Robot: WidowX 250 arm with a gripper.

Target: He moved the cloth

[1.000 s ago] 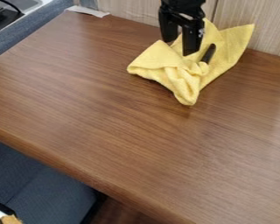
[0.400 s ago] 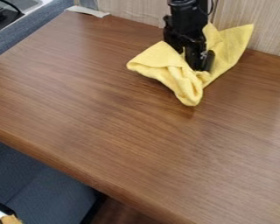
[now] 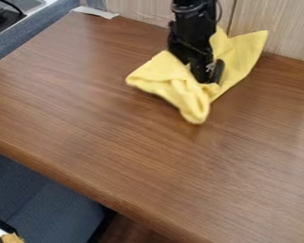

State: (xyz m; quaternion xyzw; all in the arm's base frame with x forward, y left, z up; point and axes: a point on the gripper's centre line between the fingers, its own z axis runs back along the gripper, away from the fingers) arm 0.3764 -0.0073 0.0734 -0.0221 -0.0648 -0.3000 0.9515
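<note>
One black end effector (image 3: 206,79) points down low at the middle of the yellow cloth (image 3: 189,94). We can't tell if it is let go or holding on tight. Just beside its tip we see a black stick (image 3: 218,71), tilted, with yellow cloth around it. The cloth is all bunchy, on the back part of the brown tabletop (image 3: 116,123). We see one pointy bit go up to the right, by the pale wall (image 3: 281,28), one flap go left, and a folded lump come toward us. Far off at the back left corner, we find a white strip (image 3: 95,11). Left of the tabletop runs a blue-gray edge (image 3: 31,35). Down below, we spot a dark blue seat (image 3: 46,204).
</note>
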